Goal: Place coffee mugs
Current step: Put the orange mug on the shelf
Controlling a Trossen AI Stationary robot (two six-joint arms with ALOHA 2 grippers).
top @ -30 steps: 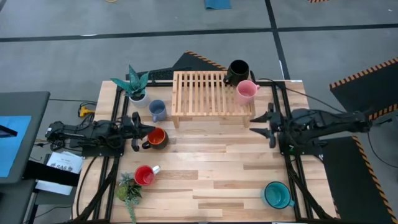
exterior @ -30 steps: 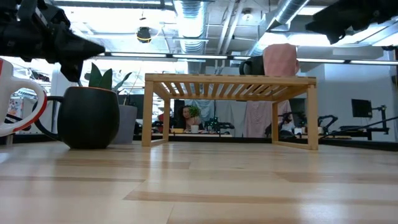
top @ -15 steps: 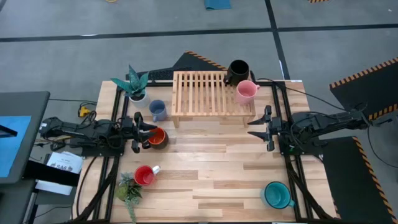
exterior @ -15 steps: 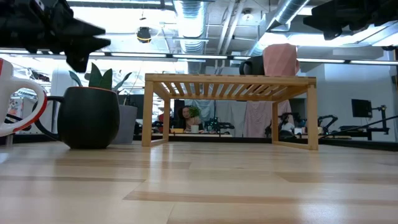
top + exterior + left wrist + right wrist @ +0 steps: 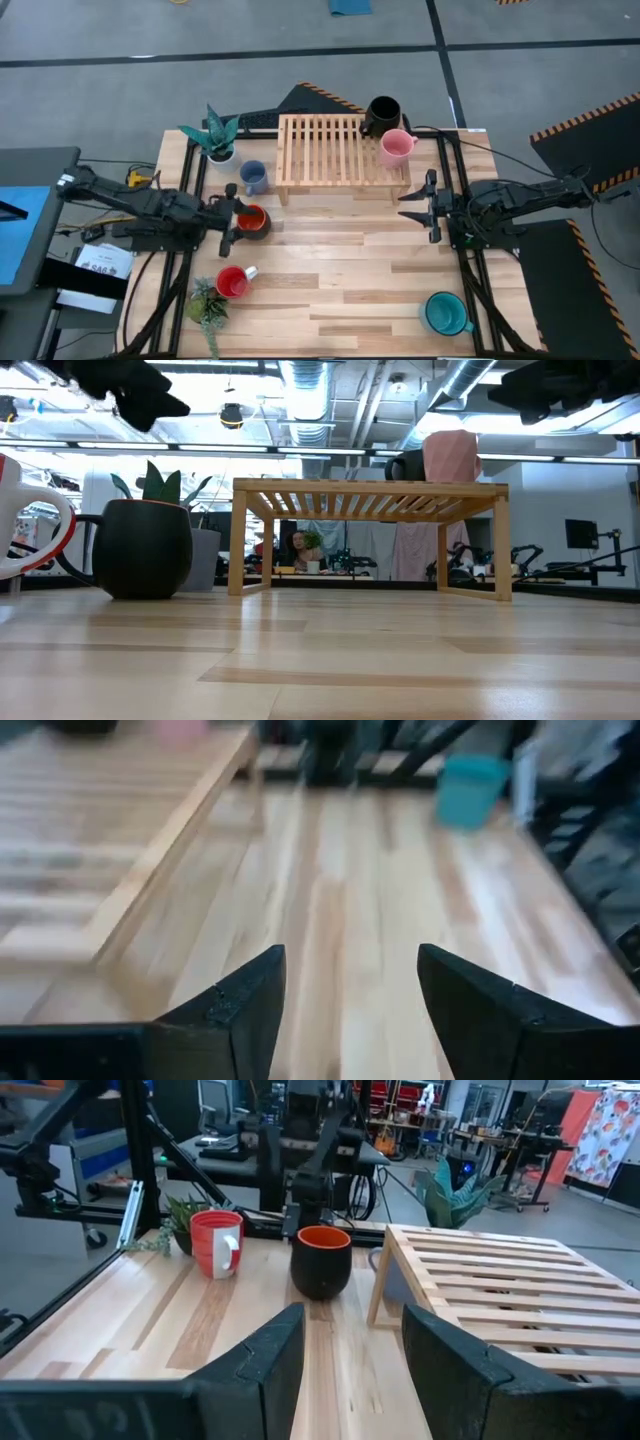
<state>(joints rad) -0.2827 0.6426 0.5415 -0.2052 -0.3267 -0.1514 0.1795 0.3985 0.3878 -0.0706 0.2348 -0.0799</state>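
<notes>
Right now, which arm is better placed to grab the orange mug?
Left, probably. Its claw is open right beside the orange mug, while the right claw, also open, sits across the table near the rack.

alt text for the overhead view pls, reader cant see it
Two dark robot arms reach in from either side of a wooden table: the left gripper open at an orange mug, the right gripper open beside a slatted rack holding black and pink mugs.

mugs [image 5: 252, 221]: 6 | potted plants [image 5: 214, 133]: 2 | wooden rack [image 5: 340, 151]: 1
</notes>
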